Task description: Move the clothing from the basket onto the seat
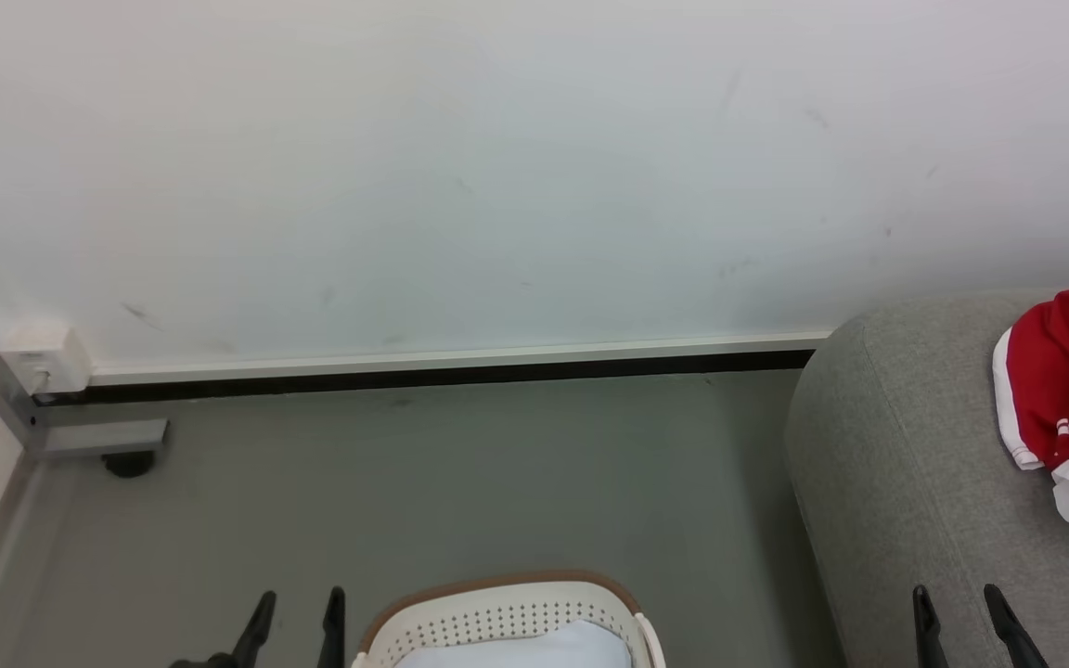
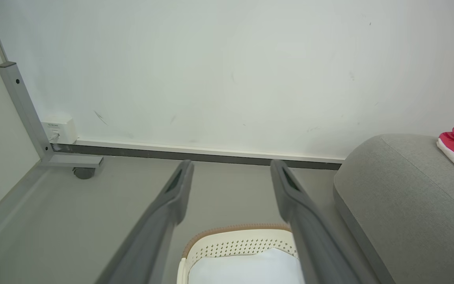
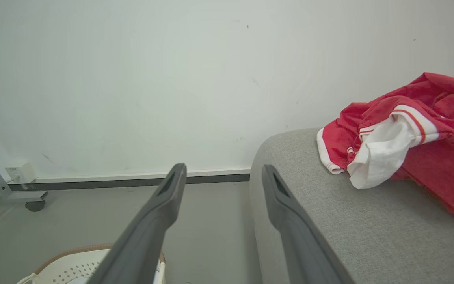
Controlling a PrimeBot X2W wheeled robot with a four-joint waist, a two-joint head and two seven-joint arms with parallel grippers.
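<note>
Red jersey [image 1: 1059,371] is noted crumpled on the sofa [image 1: 896,482], near its rounded left end, well apart from the basket [image 1: 497,617]. Bare floor [image 1: 497,473] is seen between basket and sofa, up to the wall skirting. Pale clothing lies in the basket. Left pincer [image 1: 301,601]: fingers apart, empty, beside the basket. Right pincer [image 1: 957,598]: fingers apart, empty, over the sofa. A wheeled metal frame [image 1: 98,436] stands in the left corner.

The jersey [image 1: 1063,371] on the sofa [image 1: 906,482] runs off the right edge. Left of the sofa, the bottom edge cuts the basket [image 1: 497,617]; pale clothing [image 1: 534,651] hides its inside.
</note>
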